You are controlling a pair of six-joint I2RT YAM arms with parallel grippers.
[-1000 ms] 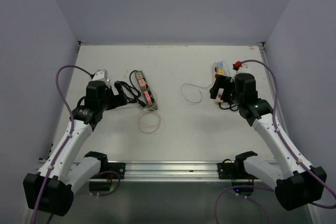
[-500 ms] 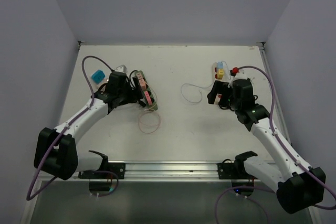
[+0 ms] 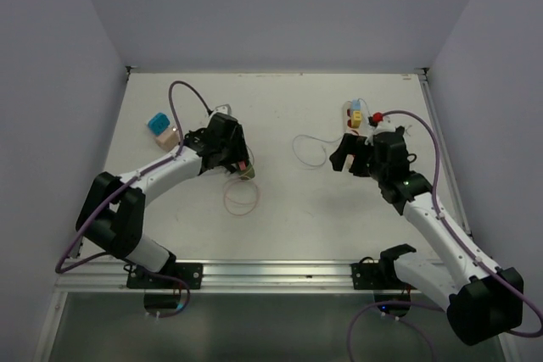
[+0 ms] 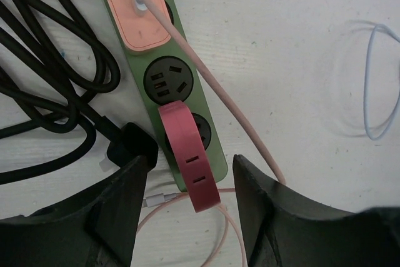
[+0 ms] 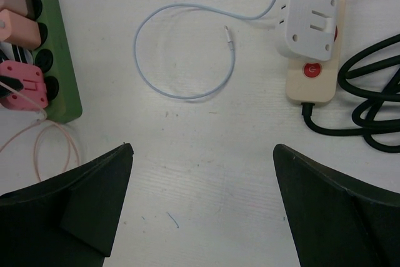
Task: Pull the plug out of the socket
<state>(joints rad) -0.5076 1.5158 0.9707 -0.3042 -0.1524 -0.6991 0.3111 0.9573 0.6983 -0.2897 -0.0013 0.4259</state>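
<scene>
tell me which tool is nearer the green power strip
Left. The left tool straddles the end of the green power strip, around the red plug; the right tool hangs off to its right, near the cream strip.

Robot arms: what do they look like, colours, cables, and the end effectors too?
The left arm and right arm have white link shells and black joint housings. A purple cable loops loosely along each. The left end effector and right end effector are black, each with two broad, matte, wedge-shaped fingers. No markings are legible.
</scene>
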